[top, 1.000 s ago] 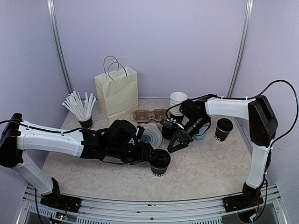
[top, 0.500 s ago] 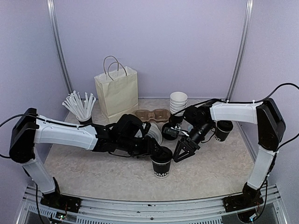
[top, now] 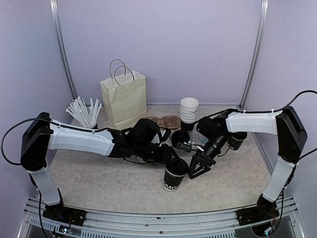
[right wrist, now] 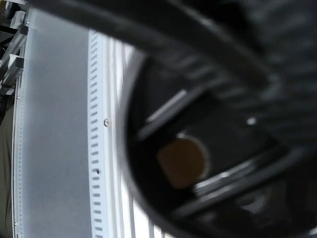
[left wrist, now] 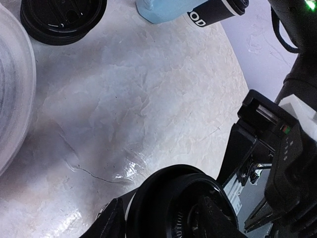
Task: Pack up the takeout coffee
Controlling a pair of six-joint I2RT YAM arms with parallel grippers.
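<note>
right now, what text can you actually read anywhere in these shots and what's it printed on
"OMO": white letters, part of a longer word, on the side of the takeout coffee.
"OD": end of a word in white, on the second black cup next to the blue mug.
Paper bag: no print visible.
Right wrist view: too blurred to read anything.

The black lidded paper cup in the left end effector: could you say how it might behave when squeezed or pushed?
The black paper cup probably dents if squeezed, being paper. Tall and narrow-based, it may tip if pushed high. Its round black lid hides the fill; it could be heavy.
</note>
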